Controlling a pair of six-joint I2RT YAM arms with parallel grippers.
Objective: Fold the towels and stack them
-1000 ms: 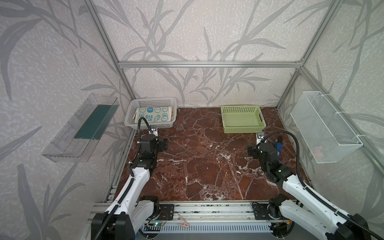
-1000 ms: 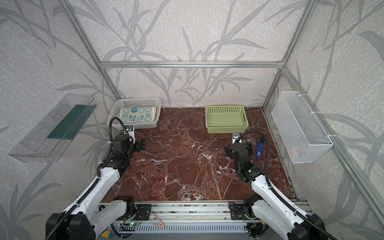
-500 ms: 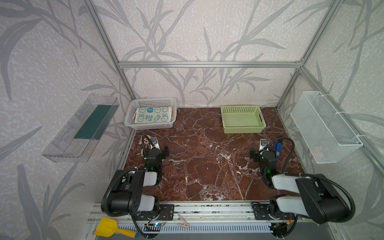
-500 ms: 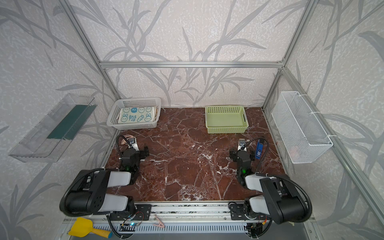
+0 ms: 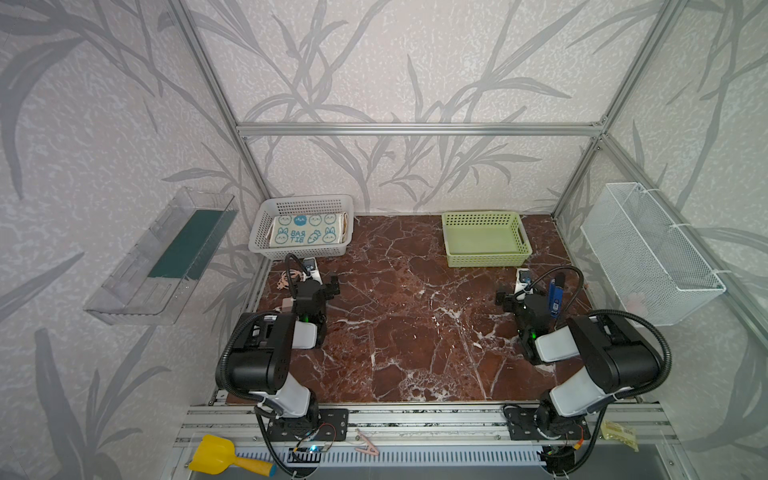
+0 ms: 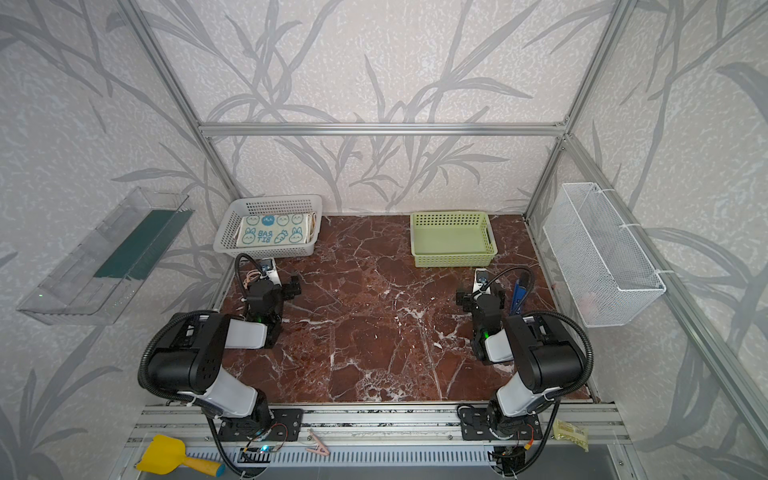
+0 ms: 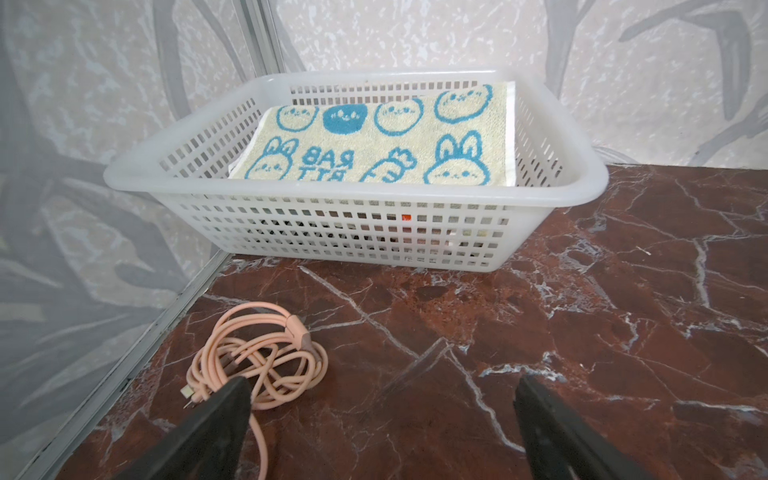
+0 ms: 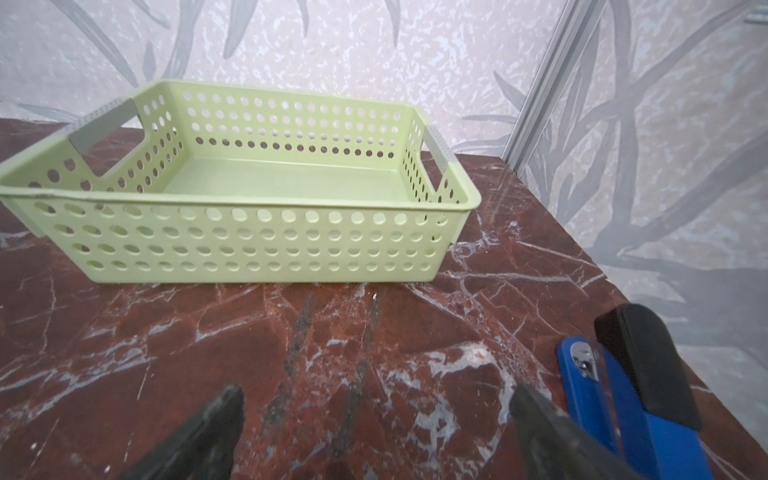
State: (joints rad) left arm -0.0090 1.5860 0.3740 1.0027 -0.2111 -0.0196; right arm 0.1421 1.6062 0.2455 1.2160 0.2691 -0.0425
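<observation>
Taking 12 o'clock as the back wall, the table (image 5: 415, 316) has two plastic baskets on it. A white basket (image 5: 266, 224) sits in the 11 o'clock corner and a green basket (image 5: 484, 259) at 1 o'clock, with nothing in it.

Only one towel (image 5: 305, 233) can be counted. It's the cream one with blue bunnies, lying flat on top inside the white basket. Bits of other cloth show through the side holes under it, but there's no telling how many.

One pink cable (image 7: 257, 361) is coiled at about 10 o'clock, between the white basket and the left gripper (image 7: 382, 386), just beside one finger. One blue tool (image 8: 582, 395) lies at 3 o'clock, right next to the right gripper (image 8: 378, 395).

Off the table there's one wire basket (image 5: 648, 253) on the right wall and one clear shelf (image 5: 162, 257) on the left wall. A yellow scoop (image 5: 216, 455) and a clip (image 5: 365, 442) sit by the front rail.

Both arms are folded up tight, elbows high near the rail, wrists low over the table, both pointing toward 12 o'clock. Both grippers are spread wide with nothing in them. The left faces the white basket, the right faces the green one, and each is well short of it.
</observation>
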